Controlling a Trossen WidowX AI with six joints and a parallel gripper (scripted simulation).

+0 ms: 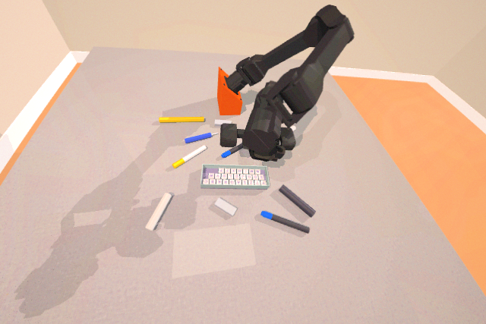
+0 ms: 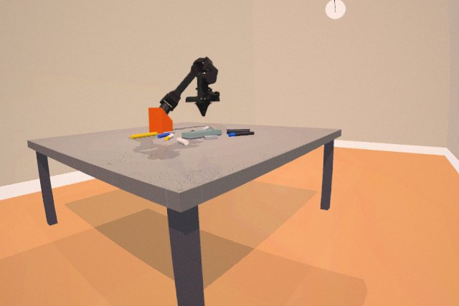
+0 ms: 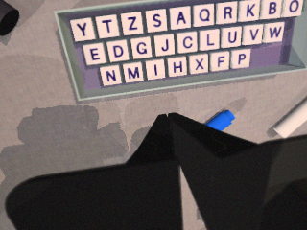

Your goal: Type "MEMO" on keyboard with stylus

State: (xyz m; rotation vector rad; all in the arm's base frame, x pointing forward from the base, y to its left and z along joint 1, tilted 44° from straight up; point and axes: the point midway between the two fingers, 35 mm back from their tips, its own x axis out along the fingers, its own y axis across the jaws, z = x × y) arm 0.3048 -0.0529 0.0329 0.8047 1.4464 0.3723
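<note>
The keyboard (image 3: 179, 45) on the grey speckled worktop (image 1: 353, 214) has square white keycaps reading Y T Z S A Q R K B O, then E D G J C L U V W, then N M I H X F P. The black, wedge-shaped end effector (image 3: 169, 116) hovers with tips together, holding nothing. A slim blue-tipped pen (image 3: 221, 120), probably a marker, lies beneath it beside the keyboard.

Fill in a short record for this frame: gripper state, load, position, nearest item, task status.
gripper state: gripper shut
load: none, nothing between the fingers
position: raised above the table, just off the keyboard on its N-M-I row side, not over any key
nearest item: blue-tipped pen lying on the table beside the fingertips, not gripped
task status: no stylus in hand
</note>
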